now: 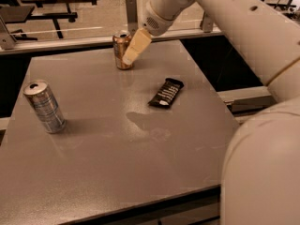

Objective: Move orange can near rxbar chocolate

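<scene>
The orange can (120, 49) stands upright near the far edge of the grey table (93, 172). The rxbar chocolate (166, 92), a flat black wrapper with white lettering, lies right of the table's middle. My gripper (130, 55) hangs from the white arm that comes in from the upper right. Its pale fingers (136, 46) point down and left and overlap the can's right side. I cannot tell if they touch the can or are just in front of it.
A silver-blue striped can (44, 106) stands upright at the table's left side. A metal rail (61, 43) runs behind the far edge, with a post (131, 13) behind the orange can. My arm's white body (262, 163) fills the right foreground.
</scene>
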Motion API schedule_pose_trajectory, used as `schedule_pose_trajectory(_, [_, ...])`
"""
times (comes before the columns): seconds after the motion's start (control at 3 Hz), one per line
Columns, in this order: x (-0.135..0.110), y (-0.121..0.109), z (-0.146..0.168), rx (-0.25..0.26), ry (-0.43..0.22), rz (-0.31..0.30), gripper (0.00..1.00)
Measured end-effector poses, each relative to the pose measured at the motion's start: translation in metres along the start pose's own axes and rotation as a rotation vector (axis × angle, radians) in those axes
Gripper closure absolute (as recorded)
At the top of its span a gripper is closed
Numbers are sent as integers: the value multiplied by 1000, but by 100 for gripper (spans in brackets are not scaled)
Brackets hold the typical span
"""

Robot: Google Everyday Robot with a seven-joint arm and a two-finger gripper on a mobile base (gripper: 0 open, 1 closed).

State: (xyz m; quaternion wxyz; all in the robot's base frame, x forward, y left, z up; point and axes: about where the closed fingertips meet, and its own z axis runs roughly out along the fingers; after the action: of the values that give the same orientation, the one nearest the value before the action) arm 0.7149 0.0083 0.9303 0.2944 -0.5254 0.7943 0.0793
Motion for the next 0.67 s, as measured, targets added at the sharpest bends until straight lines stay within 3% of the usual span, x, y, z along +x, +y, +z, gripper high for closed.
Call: schedule_pose_trajectory(0.67, [-26, -18, 48, -40, -38, 77, 0])
